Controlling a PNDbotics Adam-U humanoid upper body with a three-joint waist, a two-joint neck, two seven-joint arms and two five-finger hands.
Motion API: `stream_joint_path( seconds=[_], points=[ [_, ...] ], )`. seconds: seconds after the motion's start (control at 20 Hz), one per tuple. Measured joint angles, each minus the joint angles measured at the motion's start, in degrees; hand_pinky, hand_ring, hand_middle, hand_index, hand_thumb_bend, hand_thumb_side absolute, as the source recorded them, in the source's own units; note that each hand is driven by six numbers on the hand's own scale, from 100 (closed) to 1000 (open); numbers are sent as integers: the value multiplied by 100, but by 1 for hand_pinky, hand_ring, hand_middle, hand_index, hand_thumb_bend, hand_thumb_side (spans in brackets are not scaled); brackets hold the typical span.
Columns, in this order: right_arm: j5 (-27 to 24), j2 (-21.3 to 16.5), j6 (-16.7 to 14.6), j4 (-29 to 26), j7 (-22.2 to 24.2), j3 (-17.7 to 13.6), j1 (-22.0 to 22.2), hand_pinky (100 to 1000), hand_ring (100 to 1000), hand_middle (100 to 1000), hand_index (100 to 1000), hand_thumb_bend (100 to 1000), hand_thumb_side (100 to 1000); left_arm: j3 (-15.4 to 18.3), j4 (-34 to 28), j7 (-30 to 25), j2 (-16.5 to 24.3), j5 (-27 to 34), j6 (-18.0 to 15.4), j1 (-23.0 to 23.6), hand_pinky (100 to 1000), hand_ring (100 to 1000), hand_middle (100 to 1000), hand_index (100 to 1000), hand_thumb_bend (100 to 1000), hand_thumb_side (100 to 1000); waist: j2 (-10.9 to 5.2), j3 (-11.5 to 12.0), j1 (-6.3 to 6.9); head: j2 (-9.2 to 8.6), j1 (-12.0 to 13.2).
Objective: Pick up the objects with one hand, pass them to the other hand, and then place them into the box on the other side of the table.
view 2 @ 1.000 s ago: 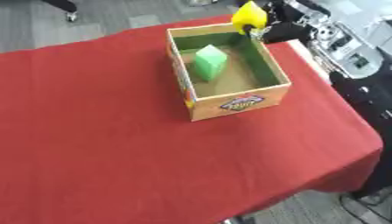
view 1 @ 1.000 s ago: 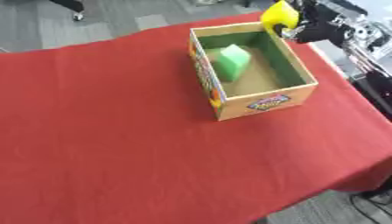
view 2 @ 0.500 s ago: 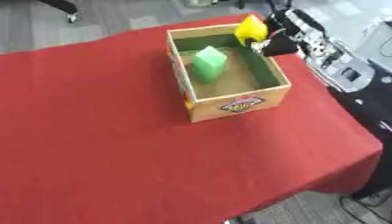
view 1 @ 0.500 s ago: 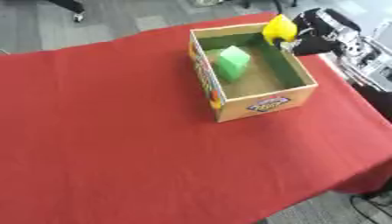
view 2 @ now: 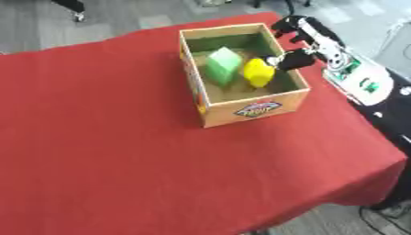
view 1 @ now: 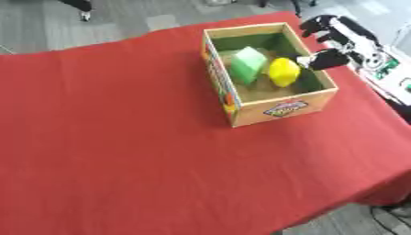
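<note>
A cardboard box [view 1: 277, 108] with a green inside stands on the red tablecloth at the far right. In it lie a green block [view 1: 248, 64] and, just to its right, a yellow rounded object [view 1: 283, 72]. My right hand [view 1: 343, 40] hangs over the box's right wall. Its fingers are spread toward the far corner and its thumb [view 1: 319, 60] points at the yellow object, with a small gap between them. The hand looks open and holds nothing. My left hand shows in neither view.
The red tablecloth [view 1: 120, 137] covers the whole table. Its right edge runs close beside the box and its front edge falls away at the lower right. Grey floor lies beyond the far edge.
The yellow object has gone from my right hand, above the box's far right corner, down into the box beside the green block. The fingers have spread open.
</note>
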Motion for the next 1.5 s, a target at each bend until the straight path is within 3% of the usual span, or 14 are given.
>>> stream_joint_path(
  seconds=[0.05,0.1,0.15,0.25,0.3,0.35,0.45,0.55,0.6,0.75,0.85,0.95,1.15,1.5],
  points=[
    [-46,24,-5,-38,8,-36,-5,863,961,754,861,385,100,7,0,7,0,0,7,11,770,704,655,881,829,509,0,-11,0,1,78],
    [-167,49,-12,-110,-21,-96,-9,868,967,764,868,224,100,28,1,21,0,0,21,30,769,702,652,878,824,509,1,-35,0,4,196],
    [-356,77,-36,-233,-127,-188,-20,870,967,766,870,132,119,46,6,38,1,6,40,43,769,701,651,878,823,508,1,-66,0,10,359],
    [-872,121,-145,-637,-542,-413,-13,875,970,771,878,100,401,93,46,74,11,41,84,43,769,702,651,876,821,502,1,-106,1,50,689],
    [-1162,138,-242,-911,-809,-529,15,879,976,783,887,100,498,117,75,85,35,57,109,40,769,706,650,874,820,504,1,-122,1,54,841],
    [-1437,169,-347,-1217,-1070,-634,66,880,978,785,889,100,512,143,112,84,75,73,130,28,769,707,650,873,819,504,1,-141,1,55,977],
    [-1875,242,-556,-1777,-1481,-793,183,884,981,795,896,100,458,180,201,36,167,108,189,-47,772,710,652,874,811,497,1,-173,2,59,1198],
    [-2145,319,-829,-2102,-1696,-918,238,887,975,791,893,100,323,213,298,-70,283,158,266,-140,773,711,648,872,808,498,1,-207,11,84,1399],
    [-2233,351,-1002,-2188,-1736,-971,270,882,966,783,890,100,198,225,350,-143,350,198,307,-188,774,709,643,869,805,501,1,-218,19,94,1496],
    [-2368,484,-1585,-2296,-1669,-1080,390,869,945,765,873,100,104,267,568,-479,556,458,438,-339,777,708,637,861,799,524,2,-252,67,95,1827],
    [-2394,616,-1965,-2310,-1528,-1112,471,875,932,744,848,100,115,291,838,-850,736,786,513,-496,788,724,662,865,836,534,9,-294,98,94,2088],
    [-2420,819,-2174,-2324,-1375,-1114,490,877,933,744,850,100,157,287,1171,-1395,937,1126,498,-669,804,745,682,870,905,482,19,-345,120,91,2311],
    [-2615,1319,-2161,-2325,-1156,-1129,335,874,946,765,867,100,190,235,1998,-2637,1314,1508,180,-1149,820,765,703,887,987,426,39,-437,158,63,2586],
    [-2217,1856,-2138,-2325,-774,-1058,392,891,986,823,909,100,266,-88,3553,-4131,1644,806,-298,-2021,833,799,742,889,1000,315,47,-632,213,-10,2900]
  ],
)
